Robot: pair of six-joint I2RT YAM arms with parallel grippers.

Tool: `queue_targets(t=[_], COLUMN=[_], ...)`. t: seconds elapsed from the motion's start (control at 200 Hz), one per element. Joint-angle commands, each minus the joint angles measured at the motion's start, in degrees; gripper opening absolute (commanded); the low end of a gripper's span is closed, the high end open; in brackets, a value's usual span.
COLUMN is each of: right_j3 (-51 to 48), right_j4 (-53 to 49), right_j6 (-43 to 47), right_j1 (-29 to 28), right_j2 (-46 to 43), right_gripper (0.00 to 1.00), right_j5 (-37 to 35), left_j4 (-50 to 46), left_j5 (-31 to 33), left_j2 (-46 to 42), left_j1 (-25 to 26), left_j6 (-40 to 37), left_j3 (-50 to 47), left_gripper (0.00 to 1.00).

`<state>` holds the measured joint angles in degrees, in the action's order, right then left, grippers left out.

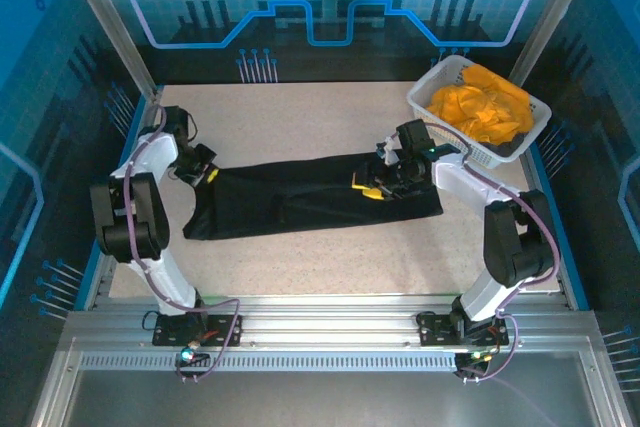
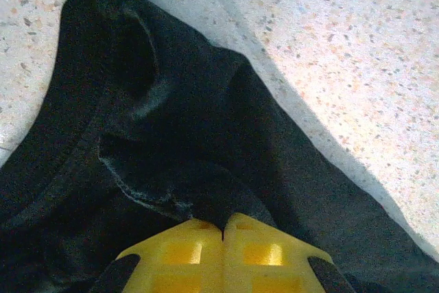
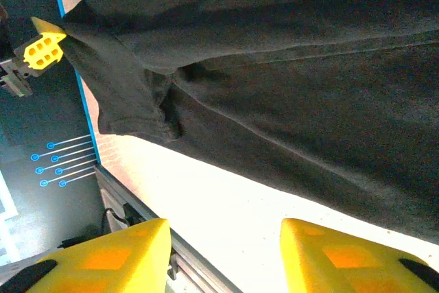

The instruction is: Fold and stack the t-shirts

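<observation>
Speckled table; left tool pinched on black t-shirt; right tool parted, empty.

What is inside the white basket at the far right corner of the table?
Crumpled orange-yellow t-shirts lie heaped in the white basket. The heap covers the basket floor, so anything beneath it, and the number of shirts, cannot be told.

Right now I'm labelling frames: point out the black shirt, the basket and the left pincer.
Black shirt (image 1: pixel 300 197): top view, middle of the cloth.
Basket (image 1: pixel 430 77): top view, left rim.
Left pincer (image 2: pixel 223 228): left wrist view, where its fingertips meet.
</observation>
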<state>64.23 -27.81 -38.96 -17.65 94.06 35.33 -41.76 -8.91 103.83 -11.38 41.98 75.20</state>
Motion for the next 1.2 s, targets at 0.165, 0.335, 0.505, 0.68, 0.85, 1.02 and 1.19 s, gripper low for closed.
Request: queue_targets(t=[0.165,0.335,0.505,0.68,0.85,1.02,1.19], right_j3=[-1.63,-2.37,-4.10,-0.11,9.22,19.01,28.10], right_j4=[-1.10,-1.43,-1.46,-6.25,-12.35,-16.25,-23.57], right_j6=[0.38,0.87,1.63,6.85,11.49,13.13,15.35], right_j1=[0.58,0.76,3.65,6.84,7.53,8.42,8.25], right_j2=[-2.71,-3.50,-6.91,-5.15,3.19,13.90,23.98], right_gripper=[0.47,0.47,0.46,0.33,0.15,0.04,0.00], right_j5=[-0.02,-1.71,-7.33,-13.70,-22.11,-26.90,-36.19], left_j4=[-0.81,0.02,-1.98,-4.00,-1.09,2.29,5.61], left_j5=[2.02,4.21,6.77,13.61,19.19,13.96,11.30], left_j2=[4.20,6.94,9.11,1.26,-15.85,-21.43,-14.92], left_j1=[-1.36,-1.45,-1.43,1.24,7.34,18.83,22.43], left_j6=[-0.46,-2.16,-5.33,-4.78,4.90,21.21,26.90], left_j3=[-0.30,0.18,2.07,0.91,-9.87,-19.41,-18.39], left_gripper=[0.00,0.01,0.15,0.41,0.43,0.31,0.29])
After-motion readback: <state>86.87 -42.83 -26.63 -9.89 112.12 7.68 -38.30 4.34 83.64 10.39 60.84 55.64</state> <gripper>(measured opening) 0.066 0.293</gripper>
